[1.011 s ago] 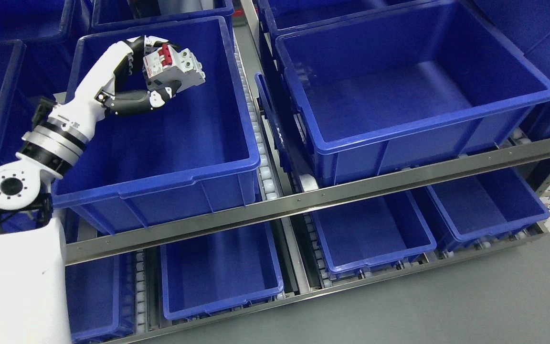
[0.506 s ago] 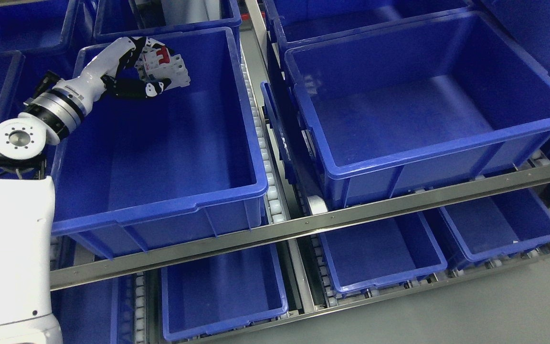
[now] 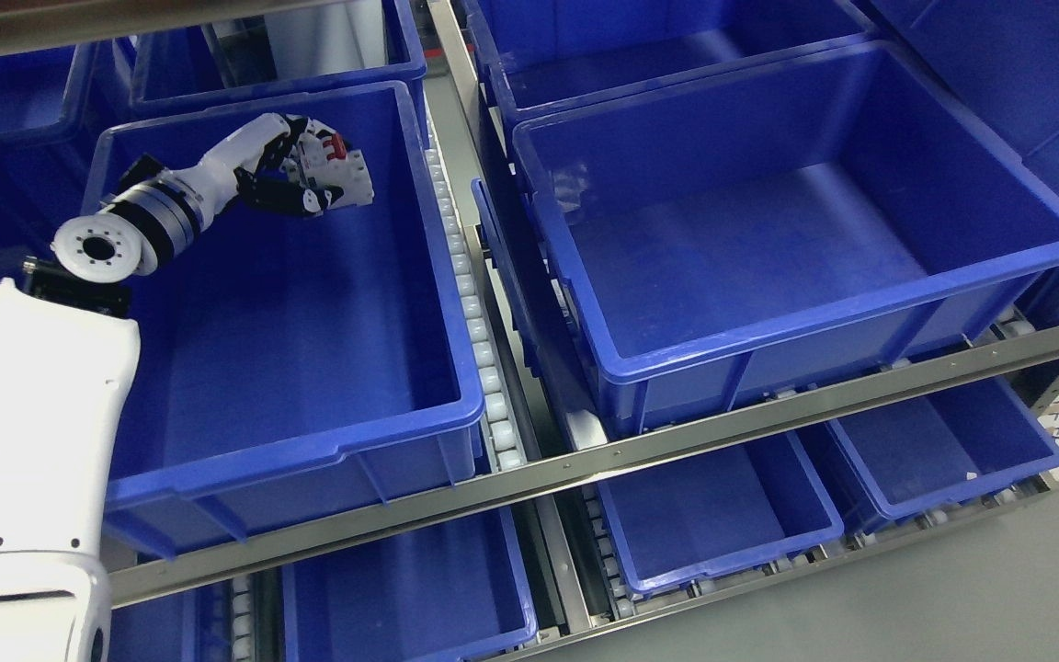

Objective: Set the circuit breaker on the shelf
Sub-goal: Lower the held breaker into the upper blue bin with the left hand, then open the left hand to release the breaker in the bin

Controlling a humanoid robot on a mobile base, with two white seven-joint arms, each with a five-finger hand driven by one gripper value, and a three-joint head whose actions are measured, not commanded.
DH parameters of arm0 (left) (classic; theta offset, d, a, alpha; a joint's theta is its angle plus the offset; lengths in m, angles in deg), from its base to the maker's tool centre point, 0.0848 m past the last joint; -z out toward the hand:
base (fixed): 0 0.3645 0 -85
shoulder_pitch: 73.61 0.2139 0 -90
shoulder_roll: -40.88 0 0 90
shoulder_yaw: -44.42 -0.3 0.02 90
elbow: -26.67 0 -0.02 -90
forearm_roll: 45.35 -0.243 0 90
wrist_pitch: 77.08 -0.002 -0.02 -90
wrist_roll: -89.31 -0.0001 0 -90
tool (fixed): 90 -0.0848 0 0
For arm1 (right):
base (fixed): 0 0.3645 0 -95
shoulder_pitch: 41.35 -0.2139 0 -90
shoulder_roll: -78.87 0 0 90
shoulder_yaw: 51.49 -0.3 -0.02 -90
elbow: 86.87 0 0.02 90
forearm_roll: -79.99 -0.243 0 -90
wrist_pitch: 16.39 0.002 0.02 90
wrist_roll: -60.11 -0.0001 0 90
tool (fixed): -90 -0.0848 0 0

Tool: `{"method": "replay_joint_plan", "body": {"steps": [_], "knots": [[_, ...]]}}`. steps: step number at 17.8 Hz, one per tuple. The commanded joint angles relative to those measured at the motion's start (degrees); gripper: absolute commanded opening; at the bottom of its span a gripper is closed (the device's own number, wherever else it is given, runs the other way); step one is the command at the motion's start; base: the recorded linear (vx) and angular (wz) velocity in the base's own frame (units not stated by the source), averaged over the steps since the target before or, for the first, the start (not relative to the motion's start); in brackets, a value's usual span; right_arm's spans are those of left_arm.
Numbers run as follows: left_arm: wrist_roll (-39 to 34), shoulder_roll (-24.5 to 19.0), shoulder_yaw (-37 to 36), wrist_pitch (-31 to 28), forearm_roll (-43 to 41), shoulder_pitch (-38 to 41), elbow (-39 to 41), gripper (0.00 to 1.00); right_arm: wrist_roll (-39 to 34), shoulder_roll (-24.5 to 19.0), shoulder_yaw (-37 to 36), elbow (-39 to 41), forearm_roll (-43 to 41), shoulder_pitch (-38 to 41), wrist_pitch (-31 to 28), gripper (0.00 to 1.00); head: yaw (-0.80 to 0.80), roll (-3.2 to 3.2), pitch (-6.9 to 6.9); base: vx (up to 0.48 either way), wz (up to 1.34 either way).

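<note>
Over the left blue bin [image 3: 382, 432], left hand [image 3: 295, 175] (fingers curled) clamped around circuit breaker [image 3: 346, 175].

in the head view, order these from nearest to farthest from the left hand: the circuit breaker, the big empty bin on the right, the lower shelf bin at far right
1. circuit breaker: grasped in the left hand, over the left bin's far end.
2. big empty bin: upper shelf, right of the roller track.
3. lower shelf bin: far right, under the metal rail.

We see our left arm [image 3: 42, 414] rising from the near left and reaching toward the far side. Our left hand [image 3: 295, 179] has its fingers curled closed around a grasp, wrist bent rightward.
</note>
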Motion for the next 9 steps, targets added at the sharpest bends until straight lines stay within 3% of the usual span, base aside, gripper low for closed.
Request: {"method": "replay_joint_plan", "body": {"steps": [1, 4, 9], "knots": [[-1.07, -0.32, -7.65, 0.06, -0.26, -1.32, -17.18, 0.31, 0.03, 1.00, 0.00, 0.00, 0.00, 0.05, 0.04, 1.00, 0.00, 0.00, 0.00, 0.075, -0.10], [-1.16, -0.50, -8.00, -0.29, -2.18, -1.32, -17.35, 0.60, 0.03, 1.00, 0.00, 0.00, 0.00, -0.03, 0.04, 1.00, 0.00, 0.00, 0.00, 0.041, -0.04], [-1.16, -0.76, -8.00, -0.38, -3.07, -1.49, -17.35, 0.72, 0.03, 1.00, 0.00, 0.00, 0.00, -0.03, 0.04, 1.00, 0.00, 0.00, 0.00, 0.010, -0.01]]}}
